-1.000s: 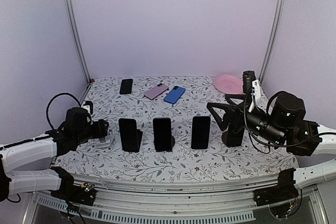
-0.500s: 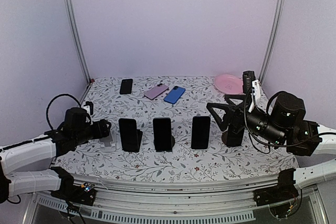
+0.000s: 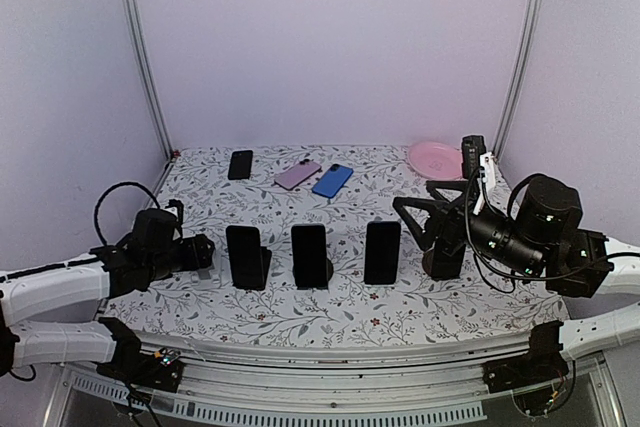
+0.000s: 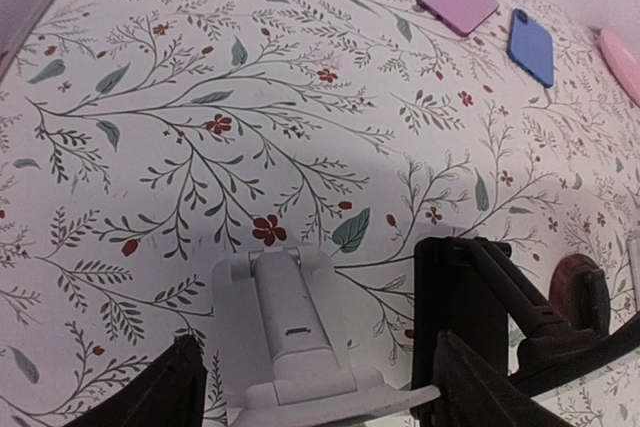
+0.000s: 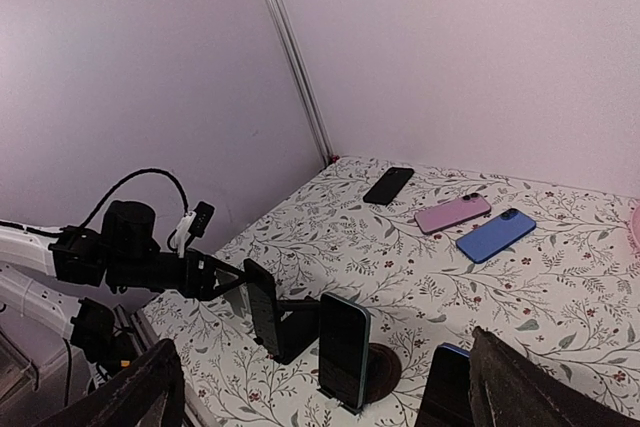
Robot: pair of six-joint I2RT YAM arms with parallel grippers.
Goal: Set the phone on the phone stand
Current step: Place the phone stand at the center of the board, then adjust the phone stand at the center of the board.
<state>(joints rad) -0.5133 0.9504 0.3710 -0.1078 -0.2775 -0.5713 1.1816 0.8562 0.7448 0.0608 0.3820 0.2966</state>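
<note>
Left hand [image 4: 320, 367] spread wide, straddling the empty white stand [image 4: 290, 317] at lower centre. Right hand [image 5: 325, 367] gapes too, holding nothing. The blue phone [image 3: 331, 180] lies flat, upper middle, well apart. A careless sideways move could topple that light stand.

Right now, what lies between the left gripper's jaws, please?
An empty white phone stand sits between the left gripper's open jaws, seen in the left wrist view.

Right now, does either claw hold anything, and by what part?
Nothing. The left claw is open with the white stand between its tips; the right claw is open, empty.
</note>
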